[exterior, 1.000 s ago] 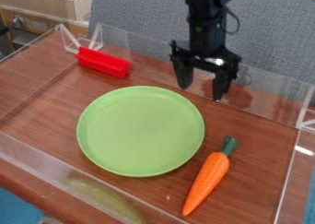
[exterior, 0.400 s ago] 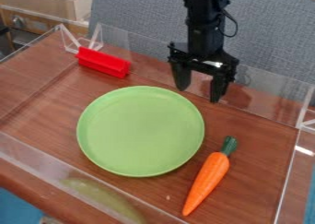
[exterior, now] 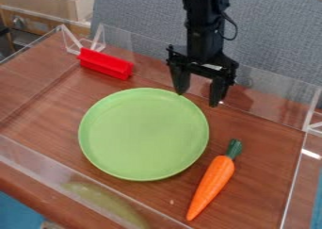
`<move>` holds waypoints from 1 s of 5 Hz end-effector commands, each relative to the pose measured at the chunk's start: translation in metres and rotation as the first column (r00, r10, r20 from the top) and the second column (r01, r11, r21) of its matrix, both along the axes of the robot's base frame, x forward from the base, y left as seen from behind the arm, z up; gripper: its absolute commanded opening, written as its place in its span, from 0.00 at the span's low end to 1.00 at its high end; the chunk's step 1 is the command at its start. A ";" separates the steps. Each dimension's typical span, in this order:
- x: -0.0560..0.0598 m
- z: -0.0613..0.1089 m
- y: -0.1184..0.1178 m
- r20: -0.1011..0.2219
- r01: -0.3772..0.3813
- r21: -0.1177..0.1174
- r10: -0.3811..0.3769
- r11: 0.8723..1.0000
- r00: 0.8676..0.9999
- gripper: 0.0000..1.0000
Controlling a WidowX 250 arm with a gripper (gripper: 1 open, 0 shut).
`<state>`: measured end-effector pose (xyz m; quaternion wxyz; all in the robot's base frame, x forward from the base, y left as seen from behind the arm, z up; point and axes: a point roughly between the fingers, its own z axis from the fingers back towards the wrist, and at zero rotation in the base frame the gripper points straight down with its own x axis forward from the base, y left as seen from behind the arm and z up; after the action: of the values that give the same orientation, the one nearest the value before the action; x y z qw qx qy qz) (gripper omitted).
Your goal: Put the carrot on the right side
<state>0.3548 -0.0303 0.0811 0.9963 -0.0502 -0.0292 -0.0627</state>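
The orange carrot (exterior: 213, 181) with a dark green stem tip lies on the wooden table at the lower right, just right of the green plate (exterior: 142, 133). Its stem end points up and away from the camera. My black gripper (exterior: 201, 88) hangs pointing down over the plate's far right rim, well behind the carrot. Both fingers stand apart, so it is open, and nothing sits between them.
A red rectangular block (exterior: 105, 62) lies at the back left. Clear acrylic walls (exterior: 283, 82) fence the wooden tabletop on all sides. A pale yellowish shape (exterior: 101, 203) shows at the near wall. Cardboard boxes (exterior: 56, 5) stand behind at the left.
The gripper has drifted slightly to the left, staying open and moving slightly lower in view. The carrot, plate and block have not moved.
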 end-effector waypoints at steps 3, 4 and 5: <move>0.006 0.017 0.009 0.055 -0.028 0.006 0.027 1.000 0.998 1.00; 0.009 0.010 0.009 0.043 -0.031 0.009 0.031 0.999 0.999 1.00; 0.007 0.010 0.014 0.035 -0.040 0.012 0.039 0.999 0.999 1.00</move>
<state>0.3540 -0.0197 0.0712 0.9976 -0.0428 -0.0154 -0.0519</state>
